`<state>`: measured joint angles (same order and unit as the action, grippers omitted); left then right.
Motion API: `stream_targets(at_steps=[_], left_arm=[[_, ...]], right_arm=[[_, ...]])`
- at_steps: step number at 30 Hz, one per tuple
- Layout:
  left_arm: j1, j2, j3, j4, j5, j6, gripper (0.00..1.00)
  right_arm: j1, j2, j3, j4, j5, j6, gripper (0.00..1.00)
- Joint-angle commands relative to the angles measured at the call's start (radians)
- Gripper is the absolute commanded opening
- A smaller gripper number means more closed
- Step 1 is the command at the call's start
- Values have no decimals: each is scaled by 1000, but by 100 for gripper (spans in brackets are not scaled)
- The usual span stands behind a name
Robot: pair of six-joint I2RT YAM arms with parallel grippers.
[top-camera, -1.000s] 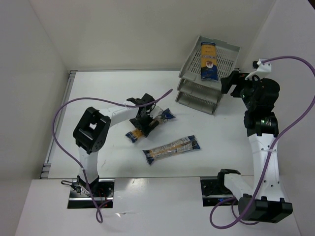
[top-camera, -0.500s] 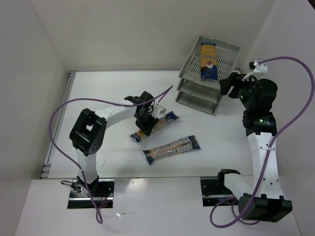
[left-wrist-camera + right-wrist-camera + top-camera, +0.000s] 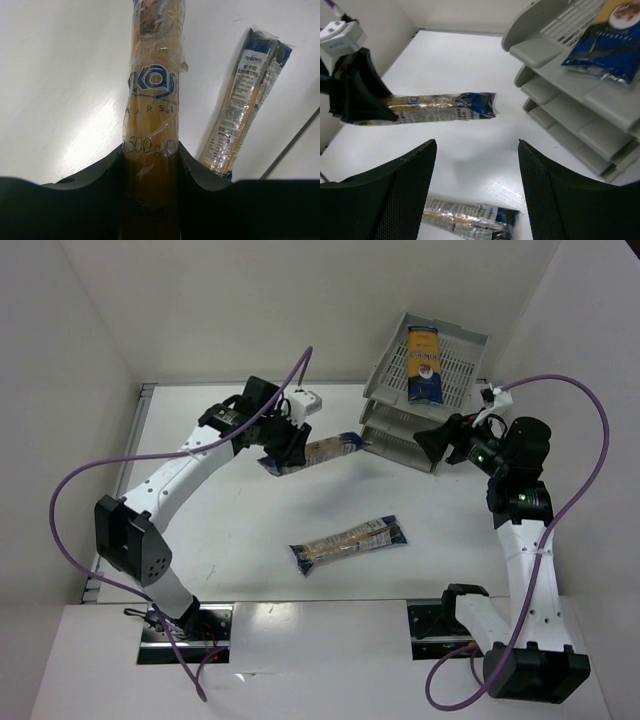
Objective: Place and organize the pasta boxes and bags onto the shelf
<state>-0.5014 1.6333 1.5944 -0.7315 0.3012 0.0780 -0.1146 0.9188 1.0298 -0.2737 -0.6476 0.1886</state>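
Note:
My left gripper (image 3: 283,449) is shut on a spaghetti packet (image 3: 322,450) and holds it in the air, its free blue end pointing right toward the shelf (image 3: 395,440). In the left wrist view the packet (image 3: 152,90) runs up from between my fingers (image 3: 95,175). A second packet (image 3: 350,543) lies on the table near the front and shows in the left wrist view (image 3: 245,100). A third packet (image 3: 424,364) lies on the top tier. My right gripper (image 3: 432,444) is open and empty beside the shelf's lower tiers; its view shows the held packet (image 3: 440,107) and the shelf (image 3: 555,95).
White walls close in the table on the left, back and right. Purple cables loop from both arms. The shelf stands at the back right corner, tilted, with its open fronts facing the table's middle.
My left gripper has lifted its packet off the table and carried it almost straight up. My right gripper has swung left, in front of the shelf's lower tiers.

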Motion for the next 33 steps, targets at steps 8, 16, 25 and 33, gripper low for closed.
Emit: stream_targets(at_steps=[8,16,25,33], left_arm=[[-9,-59,64,336,231,-387,0],[-51,57,76,357,32,-500,0],[-89,180,139,530,99,-668,0],[-89,270,208,604,153,-751,0]], right_arm=[[0,-113,-83,39,-72,31,71],[0,-196,-119,59,-20,8,71],[0,-218,-97,108,23,-12,71],[0,-218,-96,119,23,-55,71]])
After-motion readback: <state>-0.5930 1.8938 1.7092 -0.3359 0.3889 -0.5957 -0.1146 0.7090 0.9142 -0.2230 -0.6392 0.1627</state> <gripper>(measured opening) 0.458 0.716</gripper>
